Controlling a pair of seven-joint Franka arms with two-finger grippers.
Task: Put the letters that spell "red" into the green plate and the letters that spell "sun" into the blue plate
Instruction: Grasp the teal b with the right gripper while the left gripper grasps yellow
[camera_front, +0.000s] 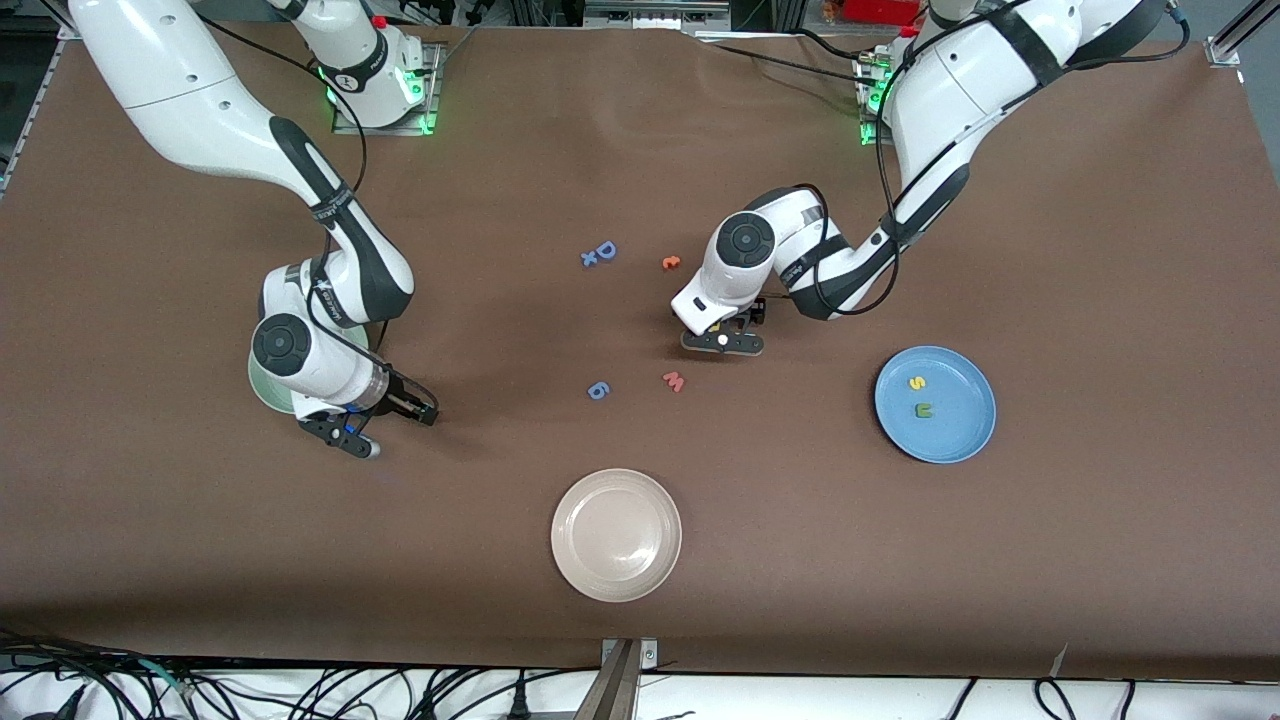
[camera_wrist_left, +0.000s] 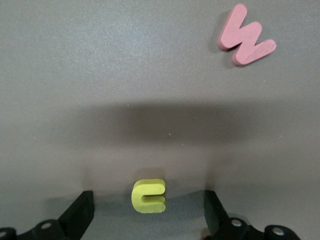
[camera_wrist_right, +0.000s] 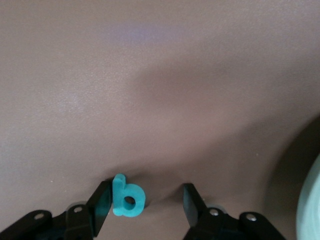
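Note:
A yellow arch-shaped letter (camera_wrist_left: 149, 195) lies on the table between the wide-open fingers of my left gripper (camera_wrist_left: 149, 215), touching neither; that gripper (camera_front: 722, 338) is low over the middle of the table. My right gripper (camera_wrist_right: 146, 205) is open around a teal "b" (camera_wrist_right: 127, 196), which rests against one finger (camera_wrist_right: 101, 202) with a gap to the other. The green plate (camera_front: 262, 392) is mostly hidden under the right arm's wrist, and its rim (camera_wrist_right: 310, 210) shows beside that gripper. The blue plate (camera_front: 960, 425) holds a yellow "s" (camera_front: 916, 382) and an olive arch letter (camera_front: 925, 409). An orange "e" (camera_front: 671, 263) lies on the table.
A pink "w" (camera_front: 673, 381) lies just nearer the front camera than the left gripper. A blue "6" (camera_front: 597, 390), a blue "D" (camera_front: 604, 250) and a small blue "x" (camera_front: 589, 259) sit mid-table. A beige plate (camera_front: 616, 535) stands near the front edge.

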